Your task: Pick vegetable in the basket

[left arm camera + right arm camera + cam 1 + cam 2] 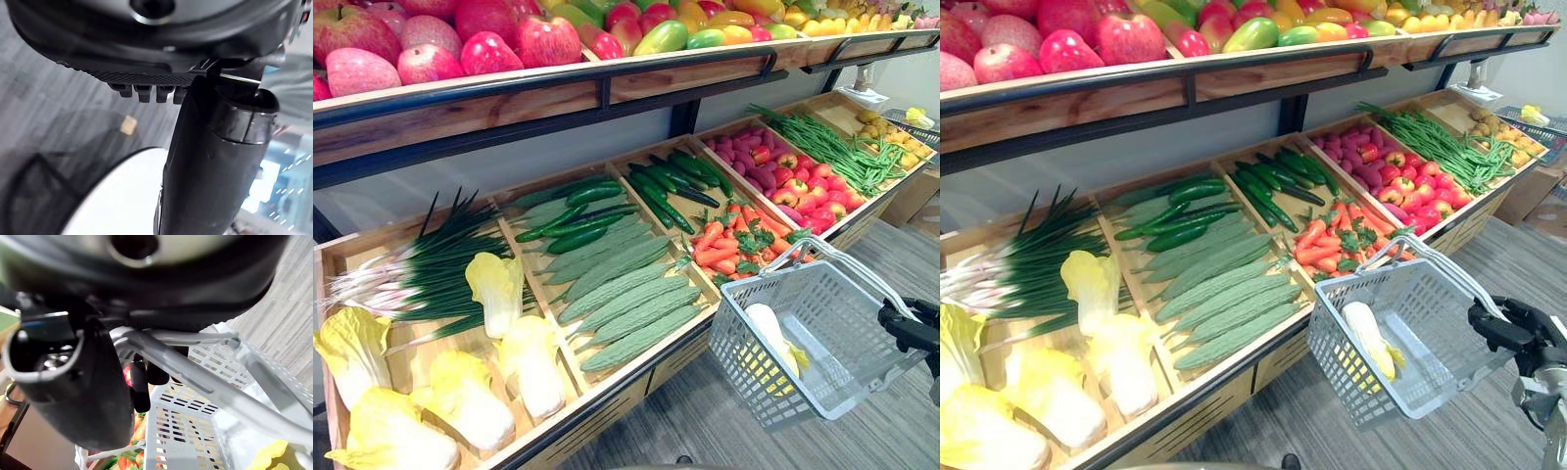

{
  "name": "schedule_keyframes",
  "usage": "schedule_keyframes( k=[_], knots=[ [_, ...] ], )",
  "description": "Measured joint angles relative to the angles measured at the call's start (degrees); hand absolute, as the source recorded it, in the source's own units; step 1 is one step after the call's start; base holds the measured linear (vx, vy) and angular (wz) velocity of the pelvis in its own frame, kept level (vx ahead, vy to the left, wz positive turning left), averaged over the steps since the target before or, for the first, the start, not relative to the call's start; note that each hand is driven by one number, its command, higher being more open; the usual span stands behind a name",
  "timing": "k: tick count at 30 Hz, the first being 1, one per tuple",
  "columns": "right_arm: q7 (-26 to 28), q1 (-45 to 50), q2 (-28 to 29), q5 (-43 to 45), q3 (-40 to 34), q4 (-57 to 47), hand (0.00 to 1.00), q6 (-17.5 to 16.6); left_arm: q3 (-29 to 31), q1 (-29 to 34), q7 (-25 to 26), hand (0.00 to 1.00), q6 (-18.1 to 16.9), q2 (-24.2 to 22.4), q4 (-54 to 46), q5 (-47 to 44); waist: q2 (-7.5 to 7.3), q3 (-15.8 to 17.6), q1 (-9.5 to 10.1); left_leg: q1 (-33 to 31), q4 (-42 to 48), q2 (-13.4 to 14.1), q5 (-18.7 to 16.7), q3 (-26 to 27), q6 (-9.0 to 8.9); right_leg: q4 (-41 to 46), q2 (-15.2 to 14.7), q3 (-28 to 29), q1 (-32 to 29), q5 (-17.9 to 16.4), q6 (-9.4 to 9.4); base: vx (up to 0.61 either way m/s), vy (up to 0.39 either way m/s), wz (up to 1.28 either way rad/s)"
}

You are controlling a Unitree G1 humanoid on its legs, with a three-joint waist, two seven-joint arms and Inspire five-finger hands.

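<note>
A grey plastic basket hangs in front of the vegetable shelf, over the floor. My right hand is shut on the basket's handle, its fingers curled round the bar in the right wrist view. Inside the basket lies one pale napa cabbage with yellow leaf tips. More napa cabbages lie in the nearest shelf bin at the left. My left hand hangs low over the grey floor with its thumb straight and nothing in it.
The slanted wooden shelf holds green onions, bitter gourds, cucumbers, carrots, red apples and green beans. An upper shelf with apples overhangs the bins. Grey floor lies below the basket.
</note>
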Motion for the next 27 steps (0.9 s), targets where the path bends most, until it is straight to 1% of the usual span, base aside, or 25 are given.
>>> schedule_keyframes(
  k=[1, 2, 3, 4, 5, 6, 8, 10, 12, 16, 17, 20, 22, 23, 24, 27],
  knots=[
    [-0.42, -0.02, 0.16, 0.08, 0.26, 0.0, 0.0, 0.53, -1.9, 0.07, -1.83, 1.0, 2.23, -1.84, 0.14, 2.57, -0.36, 0.12, -0.09, 0.22, -0.33, -0.06, 0.34, 0.3, 0.53, 0.0, -0.01, 0.36, -0.14, 0.09, -0.03, 0.02, 0.01, -0.12],
    [-0.97, -0.08, 0.17, 0.24, 0.25, -0.01, 0.0, 1.25, -4.71, 0.25, -3.64, 1.0, 3.96, -4.03, 0.19, 5.34, -0.31, 0.09, -0.15, 0.56, -0.68, -0.18, 0.41, 0.7, 0.63, 0.01, -0.02, 0.86, -0.22, 0.12, 0.01, 0.02, 0.012, -0.16],
    [-1.43, -0.08, 0.2, 0.48, 0.25, -0.01, 0.0, 1.62, -5.99, 0.31, -4.64, 1.0, 4.5, -5.25, 0.12, 5.68, -0.3, 0.08, -0.15, 0.7, -0.81, -0.23, 0.42, 0.97, 0.65, 0.01, -0.02, 1.15, -0.27, 0.13, 0.02, 0.03, 0.016, -0.2],
    [-2.54, -0.06, 0.26, 1.01, 0.25, 0.0, 0.0, 2.15, -6.08, 0.56, -5.63, 1.0, 3.8, -6.93, -0.74, 5.37, -0.14, 0.06, -0.15, 1.06, -1.08, -0.29, 0.42, 1.4, 0.65, 0.01, -0.01, 1.54, -0.29, 0.13, 0.03, 0.03, 0.013, -0.13],
    [-3.53, -0.06, 0.26, 1.92, 0.25, 0.15, 0.0, 2.35, -7.35, 2.01, -6.08, 1.0, 3.85, -7.08, -0.93, 5.93, 0.12, 0.05, -0.25, 1.16, -1.3, -0.37, 0.44, 1.41, 0.69, 0.01, -0.02, 1.57, -0.31, 0.13, 0.03, 0.04, 0.013, -0.12],
    [-5.18, -0.06, 0.32, 2.34, 0.18, 0.96, 0.0, 2.35, -11.95, 5.47, -7.72, 1.0, 4.41, -7.19, -1.15, 8.21, 0.46, 0.2, -0.46, 1.67, -1.6, -0.49, 0.47, 1.59, 0.74, 0.02, -0.06, 1.78, -0.35, 0.13, 0.03, 0.04, 0.007, -0.03],
    [-7.11, -0.04, 1.23, 2.52, 0.14, 2.37, 0.0, 2.35, -16.65, 8.06, -8.87, 1.0, 4.42, -6.62, -1.52, 9.91, 0.63, 0.18, -0.31, 1.82, -1.69, -0.53, 0.47, 1.65, 0.75, 0.02, -0.07, 1.87, -0.31, 0.13, 0.02, 0.02, 0.003, -0.02],
    [-8.87, 0.27, 2.86, 2.65, -0.23, 3.41, 0.0, 2.34, -18.67, 9.07, -9.17, 1.0, 4.42, -6.45, -2.0, 10.45, 0.61, 0.19, -0.13, 1.83, -1.65, -0.55, 0.46, 1.65, 0.75, 0.02, -0.08, 1.88, -0.28, 0.11, 0.0, 0.0, 0.0, 0.0],
    [-11.25, 2.19, 5.97, 4.54, -0.58, 4.57, 0.0, 2.28, -21.62, 10.32, -9.07, 1.0, 4.4, -6.43, -2.75, 10.44, 0.69, 0.23, 0.01, 1.73, -1.7, -0.57, 0.41, 1.66, 0.78, 0.02, -0.13, 1.94, -0.11, -0.04, -0.24, -0.04, -0.004, 0.0],
    [-12.62, 4.39, 12.33, 7.0, -2.63, 6.62, 0.0, 2.16, -26.01, 11.99, -8.18, 1.0, 4.4, -6.22, -3.5, 10.02, 1.22, 0.2, 0.13, 1.85, -1.72, -0.73, 0.1, 1.88, 0.46, 0.03, -0.28, 2.39, -0.01, -0.15, -0.4, -0.03, -0.002, -0.02],
    [-12.8, 5.04, 13.96, 7.76, -2.78, 7.07, 0.0, 2.02, -27.49, 12.27, -7.54, 1.0, 4.4, -6.03, -3.54, 9.41, 1.47, 0.17, 0.26, 1.91, -1.72, -0.84, 0.09, 1.97, 0.48, 0.04, -0.36, 2.62, 0.0, -0.15, -0.4, 0.0, 0.0, 0.0],
    [-13.27, 5.3, 16.52, 9.24, -2.77, 9.72, 0.0, 1.65, -30.28, 12.6, -5.87, 1.0, 4.41, -5.81, -3.66, 7.5, 1.77, 0.17, 0.66, 1.96, -1.69, -1.12, -0.03, 2.14, 0.68, 0.05, -0.62, 2.88, 0.02, -0.15, -0.42, -0.01, 0.001, -0.01],
    [-13.82, 5.31, 17.55, 9.41, -2.77, 11.81, 0.0, 0.99, -31.66, 12.46, -2.64, 1.0, 4.34, -5.59, -4.06, 6.28, 1.79, 0.16, 1.18, 1.96, -1.69, -1.27, -0.07, 2.13, 0.76, 0.06, -0.75, 2.88, 0.03, -0.17, -0.45, 0.0, 0.0, 0.0],
    [-13.92, 5.29, 17.73, 9.4, -2.77, 13.29, 0.0, 0.71, -31.76, 11.64, 0.57, 1.0, 4.1, -5.47, -3.92, 5.99, 1.81, 0.16, 1.5, 1.96, -1.71, -1.39, -0.11, 2.06, 0.83, 0.06, -0.86, 2.85, 0.06, -0.21, -0.52, 0.0, 0.0, 0.0],
    [-14.04, 5.29, 17.73, 9.4, -2.77, 13.97, 0.0, 0.58, -31.77, 11.07, 2.4, 1.0, 3.88, -5.44, -3.79, 5.99, 1.81, 0.15, 1.6, 1.95, -1.73, -1.45, -0.12, 1.99, 0.89, 0.06, -0.91, 2.81, 0.08, -0.25, -0.57, 0.0, 0.0, 0.0],
    [-14.56, 5.26, 17.72, 9.41, -2.77, 16.45, 0.0, -0.65, -31.35, 9.46, 10.22, 1.0, 2.6, -5.35, -3.29, 6.12, 1.82, 0.14, 1.71, 1.95, -1.93, -1.67, -0.2, 1.77, 1.22, 0.08, -1.06, 2.67, 0.11, -0.46, -0.85, 0.0, 0.0, 0.0]
  ],
)
